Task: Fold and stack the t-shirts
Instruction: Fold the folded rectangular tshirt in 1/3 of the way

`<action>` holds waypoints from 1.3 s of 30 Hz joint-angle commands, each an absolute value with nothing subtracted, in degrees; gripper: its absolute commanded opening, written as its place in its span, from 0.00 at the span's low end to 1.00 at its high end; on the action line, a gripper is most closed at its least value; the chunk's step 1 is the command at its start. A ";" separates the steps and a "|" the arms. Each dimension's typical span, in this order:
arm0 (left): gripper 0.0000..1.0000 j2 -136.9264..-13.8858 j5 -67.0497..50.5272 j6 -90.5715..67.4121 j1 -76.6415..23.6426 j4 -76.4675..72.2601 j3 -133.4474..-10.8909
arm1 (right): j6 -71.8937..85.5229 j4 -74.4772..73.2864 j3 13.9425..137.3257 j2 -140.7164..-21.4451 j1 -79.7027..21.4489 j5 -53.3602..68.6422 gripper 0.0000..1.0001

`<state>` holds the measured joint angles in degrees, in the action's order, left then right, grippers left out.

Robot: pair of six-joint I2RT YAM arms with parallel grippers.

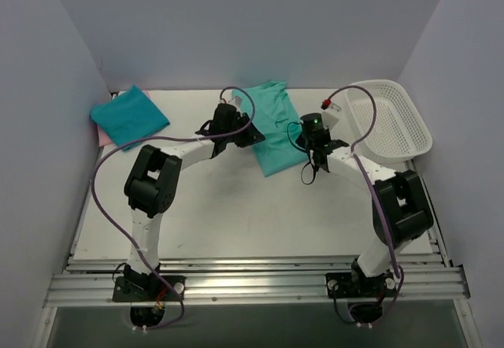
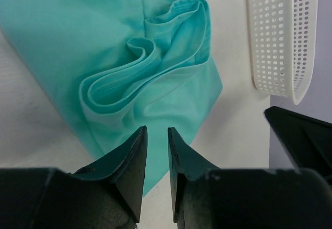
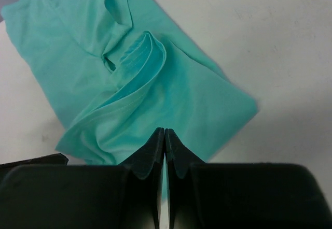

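Observation:
A teal t-shirt [image 1: 272, 127] lies crumpled and partly folded at the back middle of the table, with a bunched sleeve on top [image 2: 150, 79]. My left gripper [image 1: 249, 137] sits at its left edge. In the left wrist view the left gripper [image 2: 156, 129] shows a narrow gap with nothing in it, just over the cloth [image 2: 67, 27]. My right gripper [image 1: 309, 159] is at the shirt's right edge. In the right wrist view the right gripper [image 3: 165, 130] has its jaws pressed together on the near edge of the shirt [image 3: 197, 94]. A bluer folded t-shirt [image 1: 130, 116] rests on a pink one [image 1: 101, 134] at the back left.
A white mesh basket [image 1: 417, 139] stands at the back right, and its wall [image 2: 280, 37] shows close to the shirt in the left wrist view. Pale walls close the table in on three sides. Purple cables loop from both arms.

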<state>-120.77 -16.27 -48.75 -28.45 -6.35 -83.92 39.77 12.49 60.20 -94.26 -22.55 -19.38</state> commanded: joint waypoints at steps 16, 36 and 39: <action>0.31 -130.17 -15.12 -47.29 -29.09 -4.22 -97.12 | 38.94 13.53 78.92 -116.71 -20.57 -14.68 0.00; 0.31 -136.14 -15.20 -44.83 -23.73 -5.71 -97.12 | 38.93 14.94 93.77 -133.06 -17.14 -8.62 0.00; 0.31 -136.76 -15.21 -44.38 -23.29 -5.89 -97.38 | 39.20 16.08 94.13 -133.94 -16.88 -7.30 0.00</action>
